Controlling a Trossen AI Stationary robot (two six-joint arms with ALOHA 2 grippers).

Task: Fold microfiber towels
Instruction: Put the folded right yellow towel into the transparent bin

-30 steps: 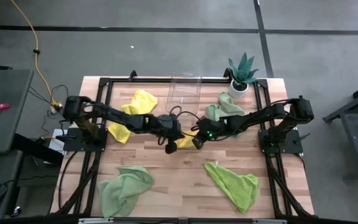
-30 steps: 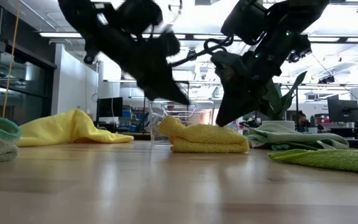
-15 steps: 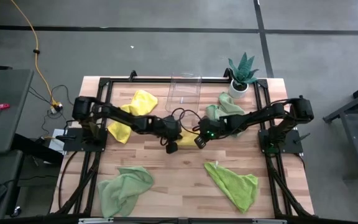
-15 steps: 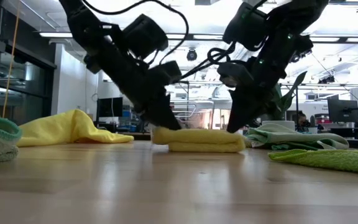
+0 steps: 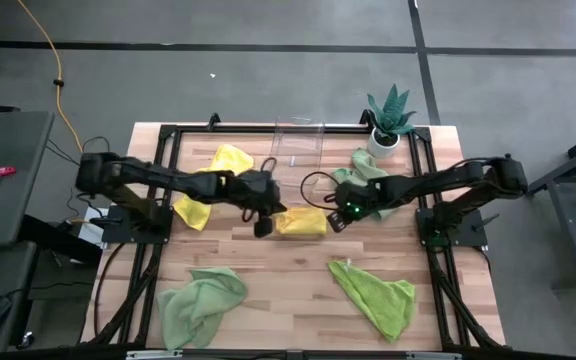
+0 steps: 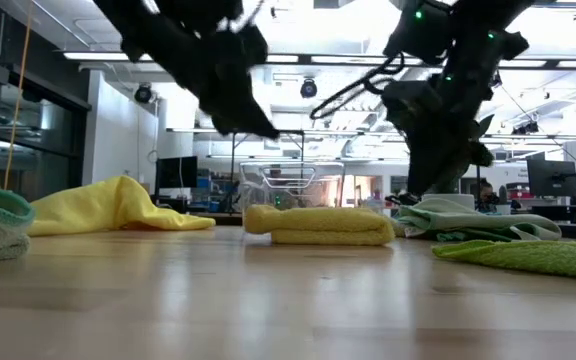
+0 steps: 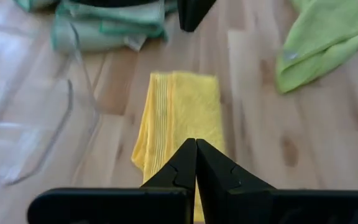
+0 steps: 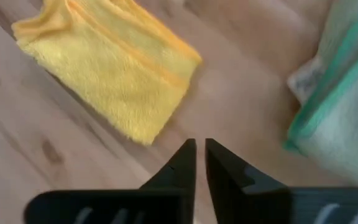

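Note:
A yellow microfiber towel (image 5: 301,221) lies folded into a flat oblong at the table's middle, resting on the wood by its underside (image 6: 320,226). My left gripper (image 5: 264,228) hangs shut just left of it and above it (image 6: 260,128); its wrist view looks down on the towel (image 7: 182,115). My right gripper (image 5: 339,221) hovers off the towel's right end (image 6: 423,185), its fingers (image 8: 185,155) all but together with only a slit between them and nothing in it. The towel (image 8: 107,71) lies beyond the fingertips.
More microfiber towels lie loose: a yellow one (image 5: 213,180) at the far left, a pale mint one (image 5: 360,175) by my right arm, another at the near left (image 5: 200,305), and a lime green one at the near right (image 5: 376,295). A clear bin (image 5: 296,148) and a potted plant (image 5: 390,118) stand along the far edge.
Both grippers came down on the yellow towel's two ends and then moved off it. The left has risen and drawn toward the table's left edge; the right has drawn toward the right edge. The towel's raised left end has been laid flat, and the towel stays folded.

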